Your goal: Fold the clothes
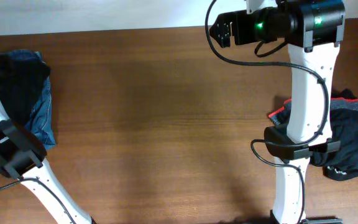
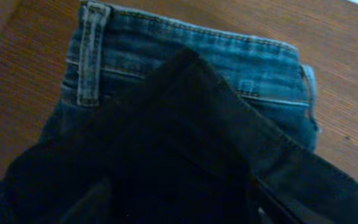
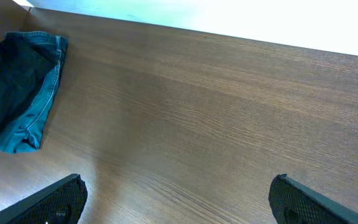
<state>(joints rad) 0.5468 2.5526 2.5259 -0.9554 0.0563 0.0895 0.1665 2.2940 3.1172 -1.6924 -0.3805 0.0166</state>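
Observation:
A black garment lies crumpled on top of blue denim jeans, at the table's far left. My left gripper hovers right over the black cloth. Its fingers show only as faint dark shapes on either side of the fabric, but they are opening, not gripping it. Another black garment with a grey waistband edged in red lies bunched at the right, behind the right arm's base. My right gripper hangs open above bare wood at the back, nothing between its fingers.
The brown wooden table stretches between the two piles. The right arm's white column stands in front of the right pile. The table's far edge meets a pale wall.

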